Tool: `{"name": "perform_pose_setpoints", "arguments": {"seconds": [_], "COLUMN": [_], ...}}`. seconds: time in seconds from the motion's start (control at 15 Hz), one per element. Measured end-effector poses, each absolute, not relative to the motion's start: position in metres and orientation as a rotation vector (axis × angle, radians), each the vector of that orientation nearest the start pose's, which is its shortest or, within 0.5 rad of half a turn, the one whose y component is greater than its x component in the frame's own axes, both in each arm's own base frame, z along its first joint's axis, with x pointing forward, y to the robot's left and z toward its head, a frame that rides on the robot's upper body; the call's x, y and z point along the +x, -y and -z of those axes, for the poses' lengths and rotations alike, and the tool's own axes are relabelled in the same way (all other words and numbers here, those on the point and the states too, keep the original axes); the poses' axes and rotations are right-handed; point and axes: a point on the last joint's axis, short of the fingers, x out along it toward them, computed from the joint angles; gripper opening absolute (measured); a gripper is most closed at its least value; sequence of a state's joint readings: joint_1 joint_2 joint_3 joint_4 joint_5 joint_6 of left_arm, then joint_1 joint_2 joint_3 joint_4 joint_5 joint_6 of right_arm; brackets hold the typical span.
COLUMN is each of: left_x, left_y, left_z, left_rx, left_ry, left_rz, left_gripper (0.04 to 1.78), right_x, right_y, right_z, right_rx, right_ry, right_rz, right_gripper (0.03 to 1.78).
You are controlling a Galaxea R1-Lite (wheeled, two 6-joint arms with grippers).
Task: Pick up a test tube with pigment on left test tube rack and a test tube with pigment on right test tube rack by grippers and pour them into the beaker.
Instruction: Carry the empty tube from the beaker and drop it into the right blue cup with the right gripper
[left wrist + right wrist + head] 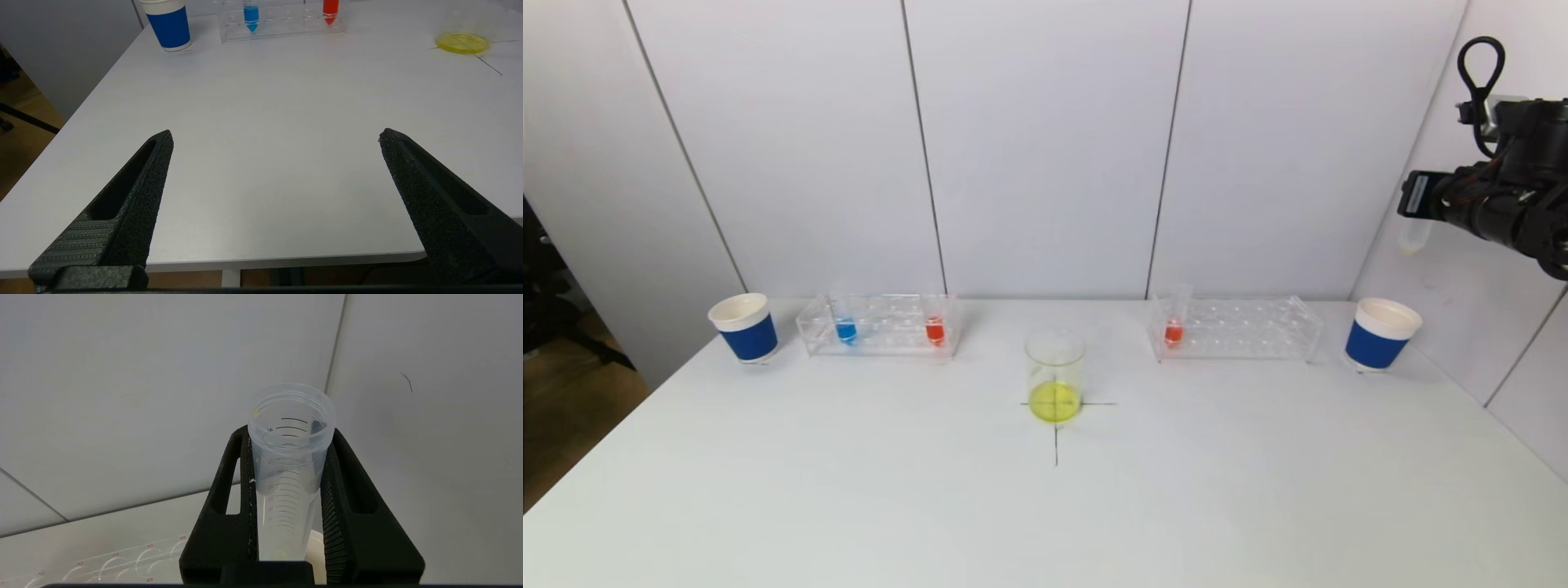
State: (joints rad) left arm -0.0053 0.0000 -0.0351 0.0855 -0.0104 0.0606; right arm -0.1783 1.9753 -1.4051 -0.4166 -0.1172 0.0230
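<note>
Right gripper point(288, 473) clamping emptied tube point(288, 457) high beside wall, beaker point(1054, 376) mid-table.

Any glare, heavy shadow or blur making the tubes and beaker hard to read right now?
Head view: even light, soft shadows; the beaker and its yellow liquid read clearly, the clear racks' edges are faint. Left wrist view: blue tube and red tube are crisp; the beaker's glass wall nearly vanishes. Right wrist view: the held tube looks sharp, no glare.
</note>
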Motion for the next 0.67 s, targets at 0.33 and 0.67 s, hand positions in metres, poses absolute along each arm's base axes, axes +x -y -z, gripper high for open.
{"name": "perform_pose_setpoints", "arguments": {"seconds": [0.33,0.67], "left_x": [-0.026,-0.026], "left_y": [0.000,0.000], "left_z": [-0.076,-0.076], "left_rx": [0.061,0.061], "left_ry": [-0.050,-0.050], "left_rz": [0.018,0.018], "left_gripper": [1.76,1.76], "right_x": [0.409,0.413], "right_y": [0.083,0.094], "right_z": [-0.206,-0.180], "right_rx": [0.041,0.053], "right_ry": [-0.167,-0.185], "right_rz": [0.303,0.327], "right_gripper": [0.50,0.50]}}
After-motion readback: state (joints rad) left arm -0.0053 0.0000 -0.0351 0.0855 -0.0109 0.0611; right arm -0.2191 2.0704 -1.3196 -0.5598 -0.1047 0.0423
